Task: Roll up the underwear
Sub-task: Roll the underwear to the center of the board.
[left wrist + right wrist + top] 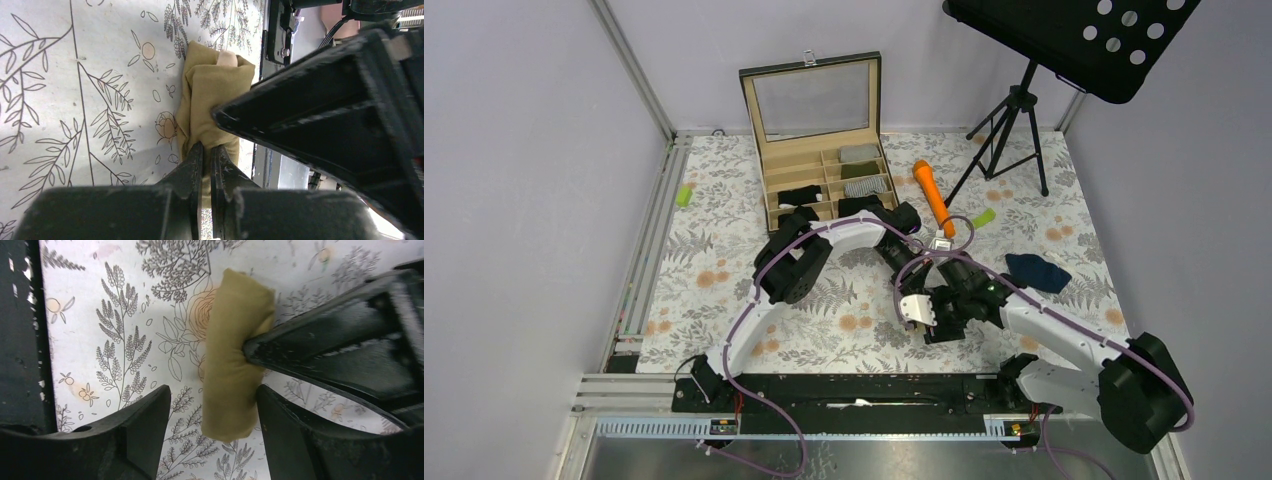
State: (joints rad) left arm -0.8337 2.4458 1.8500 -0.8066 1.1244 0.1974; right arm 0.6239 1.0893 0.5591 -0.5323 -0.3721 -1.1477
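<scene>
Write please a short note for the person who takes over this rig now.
Left end effector: shut, pinching the olive-tan underwear.
Right end effector: open, straddling it.
Done: the olive-tan underwear is rolled, lying on the floral mat.
Left to do: the navy underwear lies loose on the mat, beside the right arm; roll it.
Black bundle in the wooden box: unclear.

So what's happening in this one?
The two arms are working on the olive-tan underwear, which lies as a compact roll on the floral table cover. The left gripper is pinched shut on the middle of it. The right gripper straddles the roll with its jaws open, not gripping. A navy pair lies loose on the right arm's side.
</scene>
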